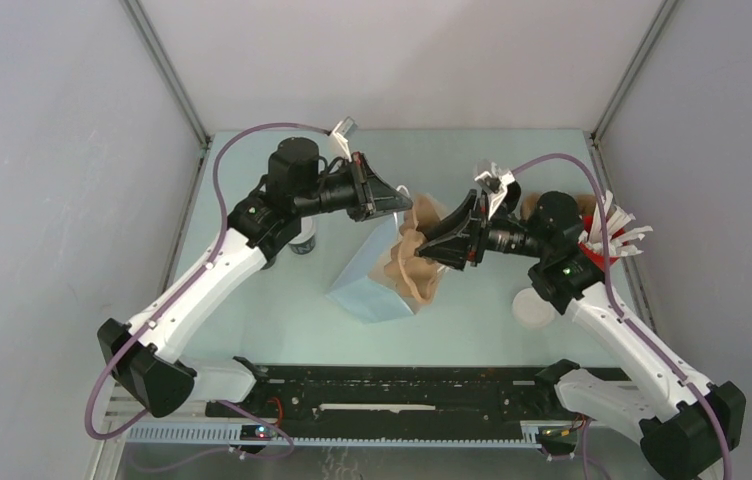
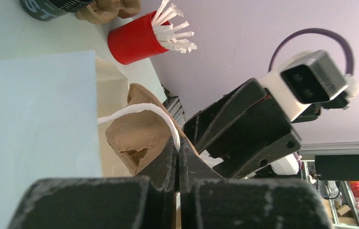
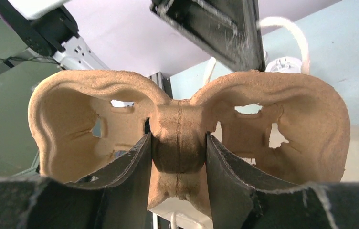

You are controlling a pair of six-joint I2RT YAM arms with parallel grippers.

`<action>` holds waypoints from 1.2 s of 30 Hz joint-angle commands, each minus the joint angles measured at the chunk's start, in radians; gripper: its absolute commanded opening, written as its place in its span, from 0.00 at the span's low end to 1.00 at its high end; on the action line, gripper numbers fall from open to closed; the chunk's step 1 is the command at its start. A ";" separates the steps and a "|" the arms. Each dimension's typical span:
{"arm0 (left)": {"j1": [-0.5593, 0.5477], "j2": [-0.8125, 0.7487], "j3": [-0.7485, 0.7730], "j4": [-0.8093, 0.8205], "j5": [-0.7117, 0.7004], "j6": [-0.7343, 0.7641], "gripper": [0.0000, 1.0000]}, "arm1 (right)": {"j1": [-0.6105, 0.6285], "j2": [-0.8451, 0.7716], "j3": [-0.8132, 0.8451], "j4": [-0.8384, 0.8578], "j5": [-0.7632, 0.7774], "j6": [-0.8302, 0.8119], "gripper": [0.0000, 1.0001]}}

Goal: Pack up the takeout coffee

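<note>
**Left end effector** (image 2: 177,153): the jaws are pinched fully together on the white handle (image 2: 139,109) of the bag (image 1: 364,288). I judge that the pull on the handle lifts the upper lip. That makes the mouth stand open toward my right arm and stops the bag sliding away across the table (image 1: 272,310).

**Right end effector** (image 3: 178,143): the jaws are at middling width, clamped on the central ridge of the carrier (image 3: 287,119). The ridge looks like the stiffest part. A grip there leaves both cup wells free and balanced on either side.

**Location:** the bag lies tilted at mid-table between my two arms. The carrier is at its mouth, partly inside as far as the top view shows. From the right wrist, both wells show empty.

**Judgement:** the step in hand is inserting the carrier. The risk is a well edge catching the bag lip.
</note>
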 commanded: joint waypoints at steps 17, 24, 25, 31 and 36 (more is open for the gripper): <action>0.012 -0.034 -0.046 0.122 0.100 -0.065 0.00 | -0.108 -0.016 -0.144 0.099 -0.079 -0.127 0.46; 0.012 -0.037 -0.050 0.112 0.122 -0.053 0.00 | -0.120 -0.024 -0.065 -0.201 -0.043 -0.423 0.47; 0.012 -0.035 -0.050 0.113 0.126 -0.052 0.00 | -0.119 -0.017 -0.044 -0.249 -0.031 -0.460 0.47; 0.012 -0.028 -0.047 0.112 0.144 -0.052 0.00 | -0.112 0.003 0.019 -0.357 0.013 -0.561 0.47; 0.013 -0.022 -0.035 0.113 0.155 -0.053 0.00 | -0.083 0.010 0.041 -0.447 0.094 -0.650 0.47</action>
